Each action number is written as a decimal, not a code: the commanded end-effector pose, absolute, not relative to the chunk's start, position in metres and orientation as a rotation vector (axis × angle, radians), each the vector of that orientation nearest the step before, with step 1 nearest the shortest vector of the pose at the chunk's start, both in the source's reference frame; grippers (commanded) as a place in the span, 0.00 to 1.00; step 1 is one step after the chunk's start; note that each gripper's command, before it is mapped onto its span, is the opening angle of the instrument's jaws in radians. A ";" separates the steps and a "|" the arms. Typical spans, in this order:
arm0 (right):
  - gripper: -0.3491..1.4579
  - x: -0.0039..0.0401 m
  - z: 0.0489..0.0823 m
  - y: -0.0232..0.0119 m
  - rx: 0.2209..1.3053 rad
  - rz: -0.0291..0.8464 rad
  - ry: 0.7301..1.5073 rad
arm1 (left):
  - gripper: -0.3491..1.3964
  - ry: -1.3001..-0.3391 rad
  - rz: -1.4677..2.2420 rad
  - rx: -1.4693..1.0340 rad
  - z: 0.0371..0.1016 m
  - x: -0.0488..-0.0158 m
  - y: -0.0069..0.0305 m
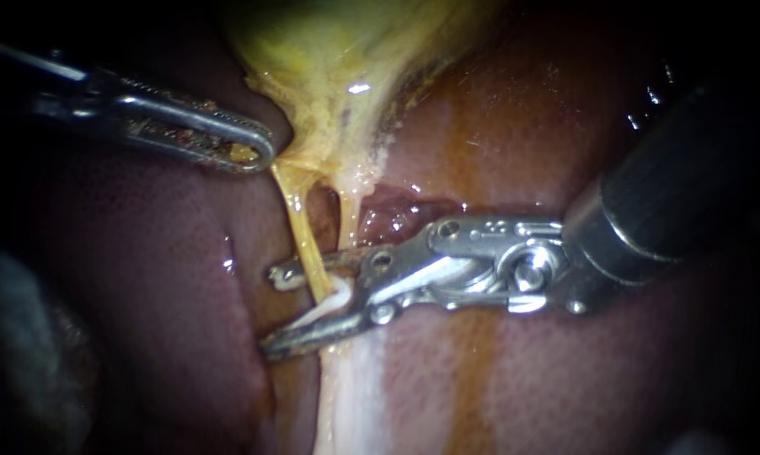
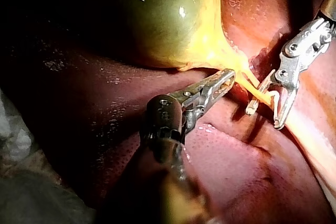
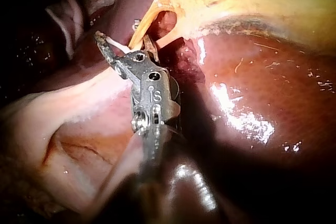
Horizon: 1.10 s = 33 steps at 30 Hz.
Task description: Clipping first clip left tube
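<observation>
The gallbladder (image 1: pixel 338 76) is pale yellow and narrows to a neck, and the dark red liver (image 1: pixel 169 278) lies all around it. Two thin yellow strands run off that neck with a small gap between them. The left tube (image 1: pixel 300 219) is the longer one, on the side of the neck where the left instrument holds. The right tube (image 1: pixel 349 219) is shorter and leaves the neck just beside it.

The left instrument (image 1: pixel 258 156) meets the gallbladder at the edge of the neck. Its jaws lie together, clamped on the yellow rim of tissue there, and the left tube starts right next to their tip. The left wrist view shows the same hold, with the jaw tip buried in the yellow tissue under the green body of the gallbladder (image 2: pixel 168 14).

The right instrument (image 1: pixel 279 309) reaches the left tube a little way along from the gallbladder's neck. Its jaws stand apart, one on each side of the tube, which passes through the gap between them. A white clip (image 1: pixel 334 297) sits deep in the jaws, on the side of the tube towards the hinge, touching or nearly touching the tube. The right tube runs down to these jaws and passes behind them.
</observation>
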<state>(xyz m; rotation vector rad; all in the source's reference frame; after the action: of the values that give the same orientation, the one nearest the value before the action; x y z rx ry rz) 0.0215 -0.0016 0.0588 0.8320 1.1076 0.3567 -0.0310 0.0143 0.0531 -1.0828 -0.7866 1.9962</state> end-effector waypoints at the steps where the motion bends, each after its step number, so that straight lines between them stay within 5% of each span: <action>1: 0.45 0.0214 0.0583 -0.0016 0.836 0.354 1.116 | 0.00 -0.787 1.996 -1.083 0.0531 -0.0310 0.0143; 17: 0.42 0.0212 0.0537 -0.0024 0.912 0.295 1.153 | 0.00 -0.787 1.997 -1.083 0.0531 -0.0309 0.0143; 33: 0.21 0.0209 0.0533 -0.0014 0.918 0.299 1.157 | 0.00 -0.788 1.997 -1.083 0.0531 -0.0309 0.0143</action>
<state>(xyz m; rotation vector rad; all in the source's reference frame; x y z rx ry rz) 0.0208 -0.0013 0.0533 0.9182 1.1569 0.2987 -0.0309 0.0143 0.0531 -1.0830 -0.7875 1.9968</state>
